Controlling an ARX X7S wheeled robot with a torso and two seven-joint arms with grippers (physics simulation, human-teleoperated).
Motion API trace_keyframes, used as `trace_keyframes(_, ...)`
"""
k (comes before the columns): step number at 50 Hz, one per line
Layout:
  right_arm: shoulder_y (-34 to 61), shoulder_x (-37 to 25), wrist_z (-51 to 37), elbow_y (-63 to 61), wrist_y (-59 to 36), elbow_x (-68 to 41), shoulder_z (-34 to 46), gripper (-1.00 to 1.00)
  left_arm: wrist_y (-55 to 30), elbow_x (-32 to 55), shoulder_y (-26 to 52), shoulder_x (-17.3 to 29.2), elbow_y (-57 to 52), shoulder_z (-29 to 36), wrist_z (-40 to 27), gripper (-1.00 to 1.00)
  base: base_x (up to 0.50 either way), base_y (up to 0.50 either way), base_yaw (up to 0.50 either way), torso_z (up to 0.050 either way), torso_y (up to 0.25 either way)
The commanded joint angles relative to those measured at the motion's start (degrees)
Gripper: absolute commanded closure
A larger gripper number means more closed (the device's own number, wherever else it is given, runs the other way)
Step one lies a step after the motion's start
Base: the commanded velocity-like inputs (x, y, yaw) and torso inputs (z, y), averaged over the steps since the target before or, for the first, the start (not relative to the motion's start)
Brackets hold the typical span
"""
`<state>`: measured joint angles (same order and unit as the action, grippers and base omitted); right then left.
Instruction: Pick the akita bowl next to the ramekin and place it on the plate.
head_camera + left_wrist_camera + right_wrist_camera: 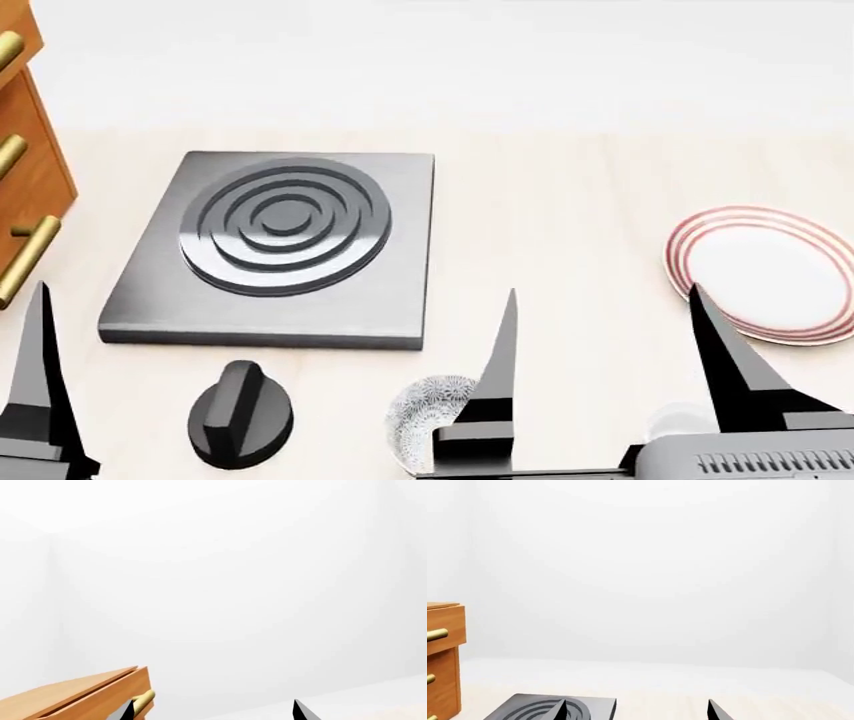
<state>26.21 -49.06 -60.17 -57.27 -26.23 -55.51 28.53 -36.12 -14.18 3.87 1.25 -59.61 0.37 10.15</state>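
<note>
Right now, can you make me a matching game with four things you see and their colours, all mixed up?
Things:
1. plate
2. stove plate
3. akita bowl
4. drawer cabinet

Colours:
A. dark grey with raised rings
B. brown wood with gold handles
C. white with red rings
D. grey-and-white flowery pattern

Pairs: 1-C, 2-A, 3-D, 4-B
</note>
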Motion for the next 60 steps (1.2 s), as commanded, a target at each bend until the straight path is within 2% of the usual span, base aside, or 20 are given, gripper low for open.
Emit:
trace_keyframes(1,0.18,0.86,1.10,0.04,0.53,1.17,-0.93,-1.00,-1.45,0.31,0.16,-1.15,-0.38,-1.45,2.18,-1.00,0.09,0.00,0.00,0.000,0.000)
trace_keyframes(60,1.30,0.25,0.59,0.41,1.62,1.15,0.69,-1.00,-2.05,0.13,0.45,-1.13,-0.38,-1.12,2.14,-1.00,0.09,0.00,0.00,0.000,0.000)
